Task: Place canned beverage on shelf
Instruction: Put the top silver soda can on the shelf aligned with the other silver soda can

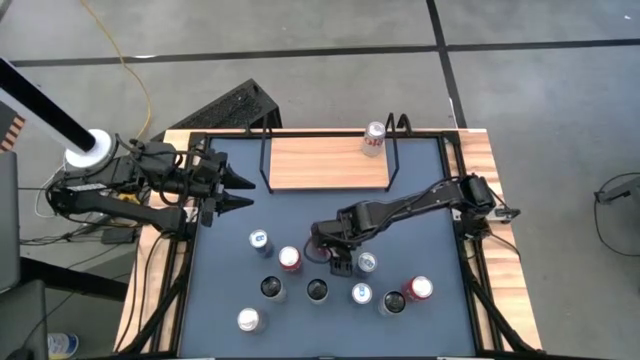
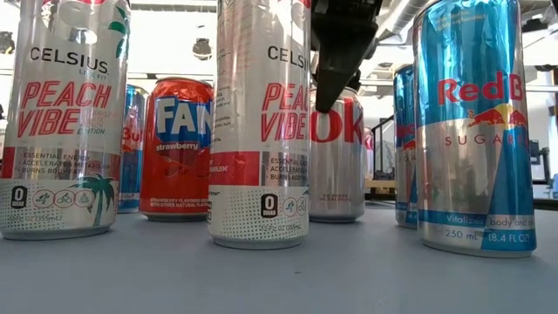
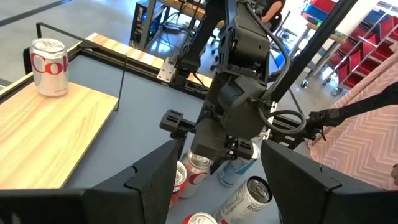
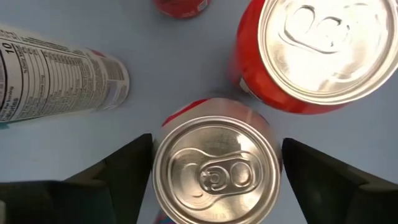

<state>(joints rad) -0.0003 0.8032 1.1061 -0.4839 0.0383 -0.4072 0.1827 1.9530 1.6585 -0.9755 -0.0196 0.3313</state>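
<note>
Shiny round can lid [image 4: 214, 169] sits between the right claw's [image 4: 214, 180] spread dark fingers.

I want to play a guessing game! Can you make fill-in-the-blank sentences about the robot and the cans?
1. The number of cans standing on the shelf is ____.
2. The right pincer hangs over a can, and its fingers on either side of it are ____.
3. The left pincer waits near the shelf's ____ end.
4. The red can in the low view says Fanta and, below it, the flavour ____.

Missing words: one; open; left; strawberry
</note>
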